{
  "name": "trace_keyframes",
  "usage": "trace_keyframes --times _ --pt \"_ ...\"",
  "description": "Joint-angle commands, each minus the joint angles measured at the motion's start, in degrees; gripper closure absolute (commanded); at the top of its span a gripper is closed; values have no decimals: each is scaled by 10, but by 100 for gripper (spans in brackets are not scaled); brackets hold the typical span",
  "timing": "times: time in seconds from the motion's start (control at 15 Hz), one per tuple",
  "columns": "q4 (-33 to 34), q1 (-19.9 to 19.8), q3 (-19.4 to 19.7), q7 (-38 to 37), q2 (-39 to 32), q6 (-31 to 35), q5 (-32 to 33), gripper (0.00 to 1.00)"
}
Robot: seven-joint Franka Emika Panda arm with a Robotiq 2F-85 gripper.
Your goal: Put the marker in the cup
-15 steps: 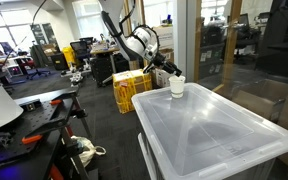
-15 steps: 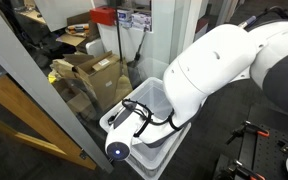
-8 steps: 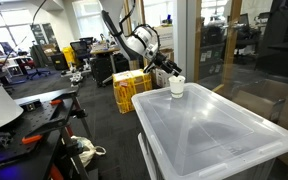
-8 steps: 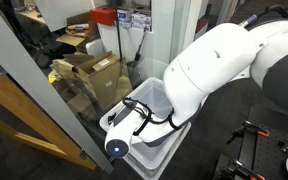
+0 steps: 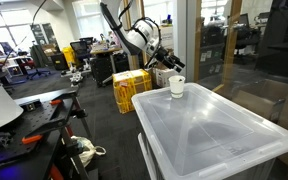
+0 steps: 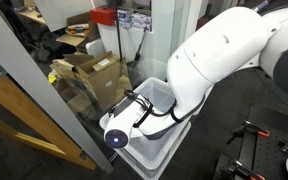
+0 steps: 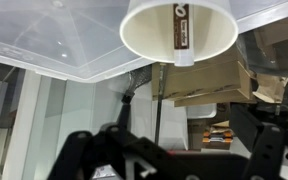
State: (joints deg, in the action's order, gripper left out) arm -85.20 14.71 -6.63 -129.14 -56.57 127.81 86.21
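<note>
The white paper cup [image 5: 176,87] stands on the far corner of the translucent bin lid [image 5: 214,130]. My gripper [image 5: 165,66] hangs just above and behind it, apart from the rim. In the wrist view, which stands upside down, the cup [image 7: 144,35] fills the top of the picture. The dark reddish marker [image 7: 181,28] stands inside the cup against its wall. My gripper [image 7: 174,145] is open, with its dark fingers [image 7: 269,150] spread wide and nothing between them. In an exterior view the white arm [image 6: 219,60] hides the cup.
Yellow crates [image 5: 131,88] stand on the floor behind the bin. A glass partition [image 5: 189,40] rises right beside the cup. Cardboard boxes [image 6: 89,70] lie beyond the glass. A workbench with tools [image 5: 24,115] is off to the side.
The jaws have opened and let go of the marker, which stays in the cup. The gripper has risen a little away from the cup's rim.
</note>
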Motion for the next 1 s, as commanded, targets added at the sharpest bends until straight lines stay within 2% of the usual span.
trace_keyframes --times 0.0,0.6,0.93 --pt "-92 -6 7 -49 80 1 -8 0" --pt "-273 -66 4 -175 236 52 0 0" --pt "-339 -110 10 -187 296 115 6 0"
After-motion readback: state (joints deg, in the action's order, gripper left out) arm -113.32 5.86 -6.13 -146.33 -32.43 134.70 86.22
